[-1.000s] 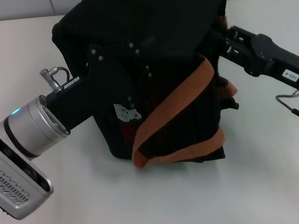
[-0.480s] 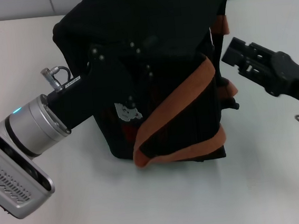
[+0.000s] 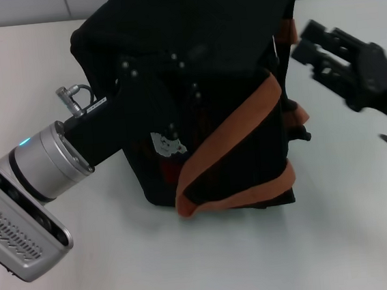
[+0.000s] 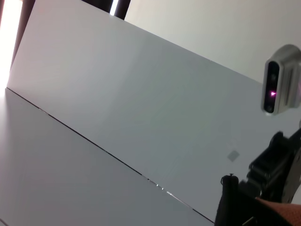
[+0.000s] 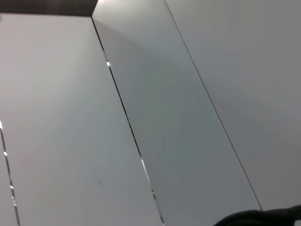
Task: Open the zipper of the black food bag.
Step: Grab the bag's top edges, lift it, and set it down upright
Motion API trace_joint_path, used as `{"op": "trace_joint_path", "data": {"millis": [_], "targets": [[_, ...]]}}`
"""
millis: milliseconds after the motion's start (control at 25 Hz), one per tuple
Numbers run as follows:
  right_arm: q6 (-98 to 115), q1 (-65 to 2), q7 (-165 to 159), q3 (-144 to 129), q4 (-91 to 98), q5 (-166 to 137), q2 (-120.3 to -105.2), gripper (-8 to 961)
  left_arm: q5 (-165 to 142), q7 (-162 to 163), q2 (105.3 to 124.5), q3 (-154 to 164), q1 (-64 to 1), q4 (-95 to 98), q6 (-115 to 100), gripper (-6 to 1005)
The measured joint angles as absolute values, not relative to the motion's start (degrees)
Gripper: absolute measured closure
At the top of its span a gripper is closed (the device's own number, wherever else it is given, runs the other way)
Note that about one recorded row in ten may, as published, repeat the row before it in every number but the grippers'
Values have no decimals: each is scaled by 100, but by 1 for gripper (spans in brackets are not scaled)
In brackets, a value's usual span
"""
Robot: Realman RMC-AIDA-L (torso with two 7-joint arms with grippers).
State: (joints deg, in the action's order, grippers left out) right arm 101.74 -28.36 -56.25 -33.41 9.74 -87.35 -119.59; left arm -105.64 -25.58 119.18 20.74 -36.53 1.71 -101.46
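Observation:
The black food bag (image 3: pixel 189 29) stands in the middle of the white table in the head view, with an orange-brown strap handle (image 3: pixel 227 142) looped down its near side and a small white patch (image 3: pixel 166 144) beside it. My left gripper (image 3: pixel 165 96) lies against the bag's left side, black on black. My right gripper (image 3: pixel 307 41) hangs open just off the bag's right upper edge, holding nothing. I cannot make out the zipper on the dark fabric. The left wrist view shows the right gripper (image 4: pixel 270 165) and a corner of orange strap (image 4: pixel 277 212).
White table (image 3: pixel 350 205) extends around the bag on all sides. A pale panelled wall (image 5: pixel 141 117) fills the right wrist view and most of the left wrist view. The right arm's wrist camera (image 4: pixel 277 84) shows in the left wrist view.
My right gripper has let go at the bag's right upper edge and drawn back to the right and away. The bag and left gripper have barely moved.

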Motion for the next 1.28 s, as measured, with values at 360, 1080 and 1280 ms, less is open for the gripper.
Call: {"op": "trace_joint_path", "data": {"millis": [360, 1080, 1280], "targets": [[9353, -3064, -5037, -3327, 493, -8635, -11965, 444, -10564, -2558, 11918, 2058, -3674, 167, -10141, 901], [10074, -2276, -4895, -3227, 774, -8508, -11952, 446, -10562, -2541, 11918, 2042, -3686, 160, -10124, 901], [10154, -2511, -5001, -3226, 824, -8485, -11934, 445, -10564, -2550, 11918, 2044, -3684, 150, -10124, 901]]}}
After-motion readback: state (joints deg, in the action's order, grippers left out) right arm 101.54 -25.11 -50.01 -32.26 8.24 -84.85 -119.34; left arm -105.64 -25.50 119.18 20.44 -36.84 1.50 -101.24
